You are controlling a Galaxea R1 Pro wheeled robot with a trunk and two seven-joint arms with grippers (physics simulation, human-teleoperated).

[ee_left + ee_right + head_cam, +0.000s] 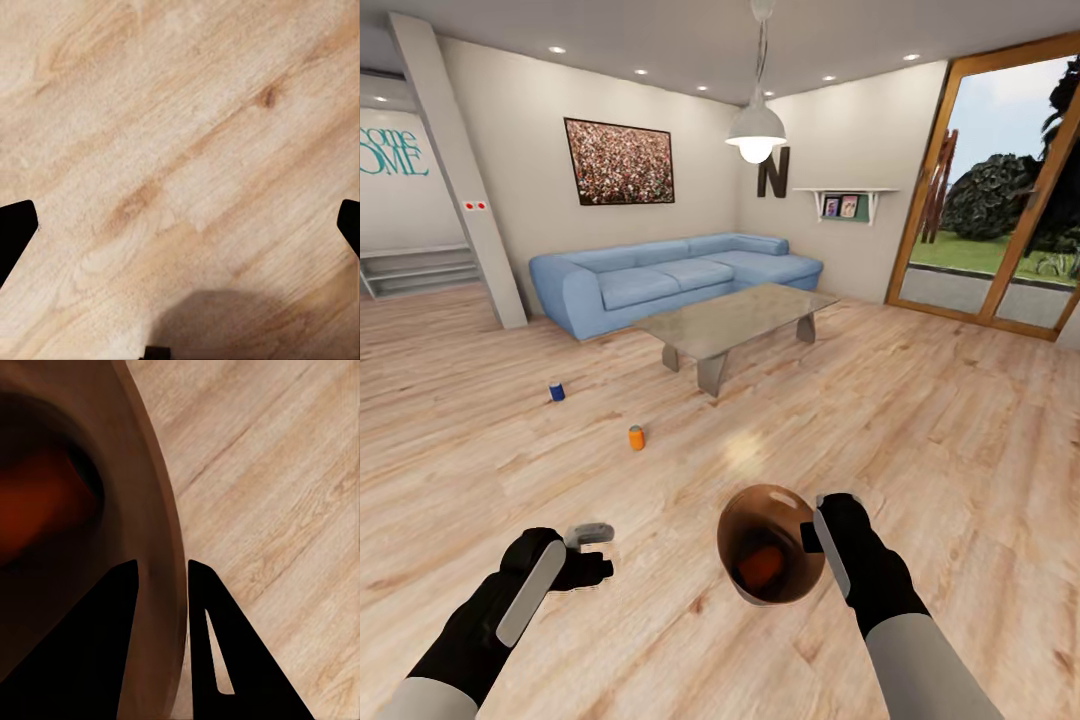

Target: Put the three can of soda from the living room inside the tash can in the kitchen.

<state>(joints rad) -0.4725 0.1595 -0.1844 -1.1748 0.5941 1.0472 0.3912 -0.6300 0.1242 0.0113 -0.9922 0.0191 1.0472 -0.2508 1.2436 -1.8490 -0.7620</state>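
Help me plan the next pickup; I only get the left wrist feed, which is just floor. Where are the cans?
Observer: A blue can and an orange can stand on the floor, ahead and to your left, short of the glass table.
Operator: And the last one?
Observer: The third can, orange, is inside the bin.
Operator: Who has the bin?
Observer: The right tool is clamped on its rim wall.

In the right wrist view, the trash can (161,532) is cut off by the frame, w/ its inside lost in shadow. We see an orange can (763,566) inside as a blur. Left fingertips (15,229) are cropped at both edges.
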